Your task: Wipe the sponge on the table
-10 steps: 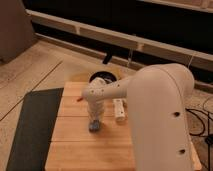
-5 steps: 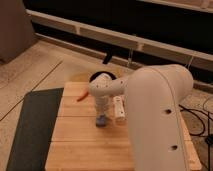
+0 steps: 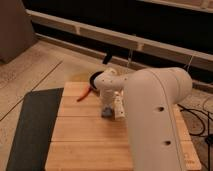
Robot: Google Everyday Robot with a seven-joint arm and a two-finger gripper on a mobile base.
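At the end effector point(image 3: 106, 108) tip, clenched on sponge point(image 3: 105, 114), touching table point(image 3: 82, 136); likely soft, light; grip its sides.

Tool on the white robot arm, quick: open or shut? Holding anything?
Tool: shut on the small blue-grey rectangular sponge, low over the middle of the light wooden plank table.

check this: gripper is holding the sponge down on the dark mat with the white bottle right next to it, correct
Not the mat. In the camera view the gripper holds the sponge down on the wooden table; the dark mat lies apart, beside the table. The white bottle is right next to the sponge.
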